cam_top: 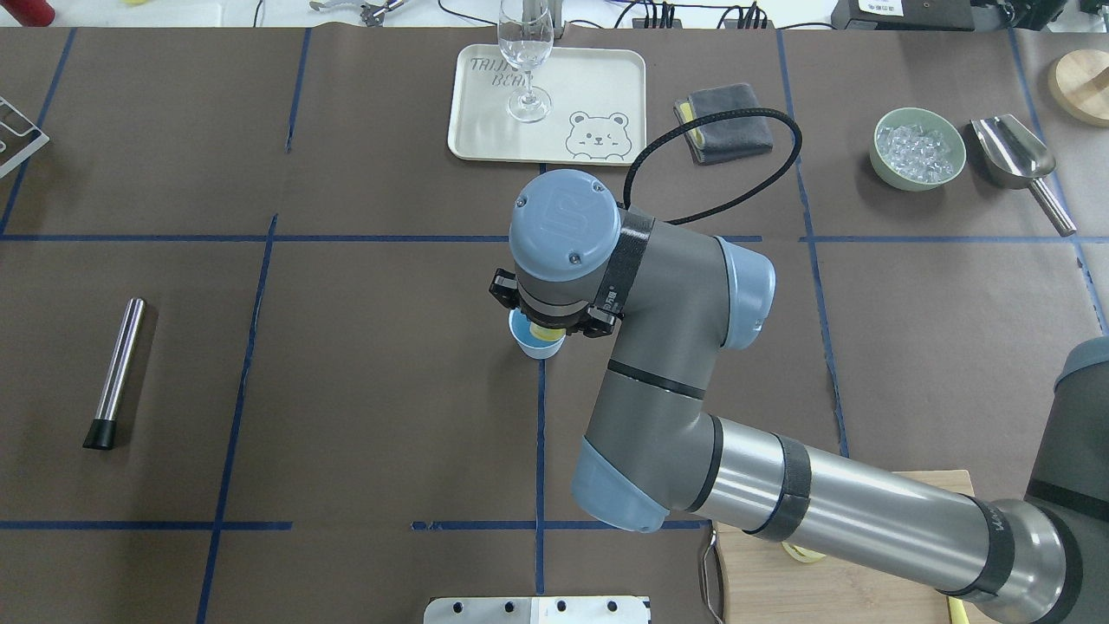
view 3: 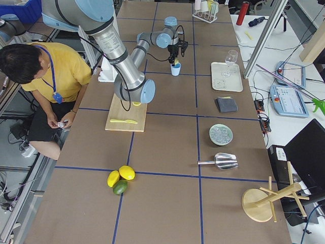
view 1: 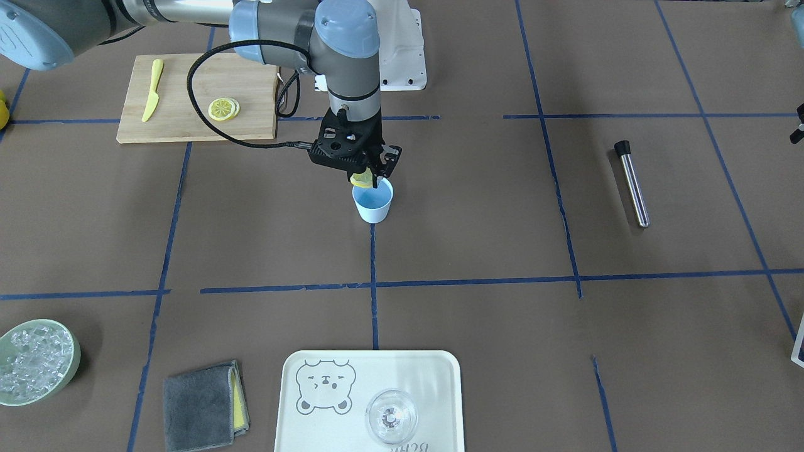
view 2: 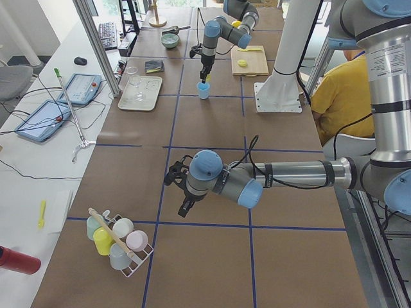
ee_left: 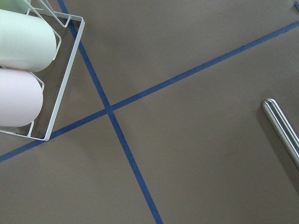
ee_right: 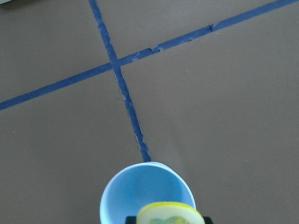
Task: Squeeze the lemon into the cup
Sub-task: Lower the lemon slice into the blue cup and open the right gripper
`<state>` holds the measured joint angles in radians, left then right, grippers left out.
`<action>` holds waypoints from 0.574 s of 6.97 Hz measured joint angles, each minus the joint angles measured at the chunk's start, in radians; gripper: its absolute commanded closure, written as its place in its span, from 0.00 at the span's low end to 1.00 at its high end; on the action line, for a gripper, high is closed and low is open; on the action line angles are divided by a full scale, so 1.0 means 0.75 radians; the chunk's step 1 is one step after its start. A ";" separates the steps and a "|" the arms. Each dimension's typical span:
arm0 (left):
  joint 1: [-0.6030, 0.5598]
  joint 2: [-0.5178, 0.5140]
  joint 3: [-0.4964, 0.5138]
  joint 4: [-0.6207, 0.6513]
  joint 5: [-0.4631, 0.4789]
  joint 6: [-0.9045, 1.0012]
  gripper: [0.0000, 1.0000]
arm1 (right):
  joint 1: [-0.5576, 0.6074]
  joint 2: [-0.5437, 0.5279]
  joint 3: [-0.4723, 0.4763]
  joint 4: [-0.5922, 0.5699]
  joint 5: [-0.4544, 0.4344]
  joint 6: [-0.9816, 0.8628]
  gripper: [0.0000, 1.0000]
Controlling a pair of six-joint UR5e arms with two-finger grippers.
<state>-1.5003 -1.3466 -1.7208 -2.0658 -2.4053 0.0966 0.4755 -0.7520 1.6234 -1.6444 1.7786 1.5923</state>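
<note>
We hold the lemon clenched in the right pincer, poised just above the cup on the desk. Pickup and carry look done; the squeeze remains, and no juice shows inside the cup. The left pincer, far from the cup, is wide open.

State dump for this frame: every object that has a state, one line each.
right gripper: shut on the lemon
lemon: gripped, just above the cup's mouth
cup: upright, looks empty
left gripper: wide open
wine glass: upright on the tray, empty
bowl: full of ice
cloth: folded
</note>
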 measured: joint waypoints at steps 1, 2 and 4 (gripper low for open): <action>-0.001 0.004 0.000 -0.009 0.000 0.000 0.00 | 0.001 0.003 -0.042 0.075 0.001 0.008 0.46; -0.001 0.011 0.000 -0.021 0.000 0.000 0.00 | 0.001 0.004 -0.067 0.118 0.006 0.013 0.37; -0.002 0.017 -0.001 -0.035 0.000 -0.002 0.00 | 0.003 0.002 -0.075 0.129 0.031 0.016 0.20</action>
<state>-1.5017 -1.3338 -1.7216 -2.0920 -2.4053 0.0953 0.4777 -0.7504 1.5668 -1.5477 1.8016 1.6043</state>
